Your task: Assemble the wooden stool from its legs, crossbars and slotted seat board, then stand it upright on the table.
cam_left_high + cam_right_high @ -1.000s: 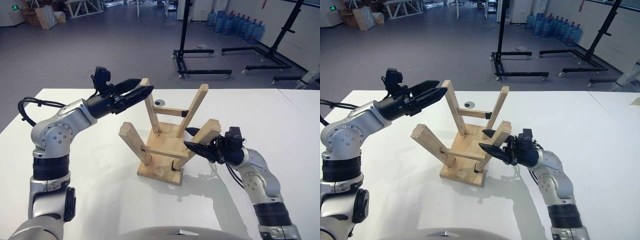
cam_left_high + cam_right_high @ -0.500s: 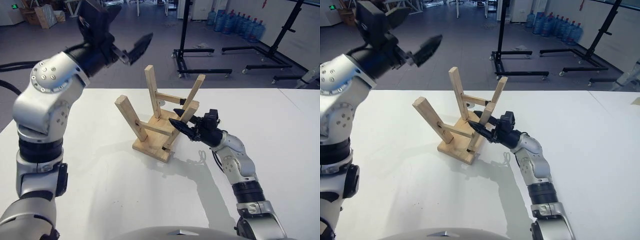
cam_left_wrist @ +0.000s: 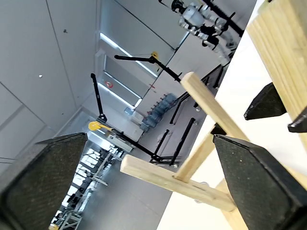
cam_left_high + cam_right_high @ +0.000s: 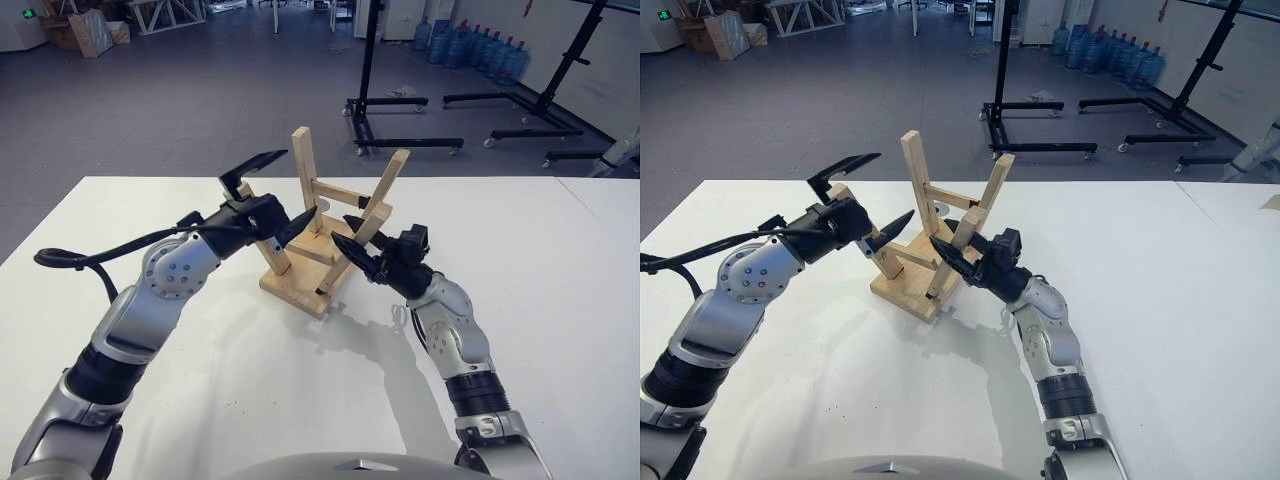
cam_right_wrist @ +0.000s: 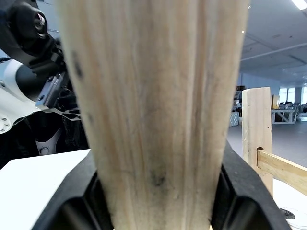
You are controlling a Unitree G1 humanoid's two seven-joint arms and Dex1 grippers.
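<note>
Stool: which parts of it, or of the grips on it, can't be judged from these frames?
Head views: the left hand covers the near-left leg; contact unclear.
Right wrist view: the gripped leg blocks the seat board and the joints.
Head views: the seat board's slots are hidden by the legs and the right hand.

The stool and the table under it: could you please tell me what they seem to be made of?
The stool looks like pale, seemingly unvarnished wood: visible grain, matte, square-cut legs. The table has a smooth, plain white matte top, perhaps laminate or painted board; the look leaves it open.
</note>
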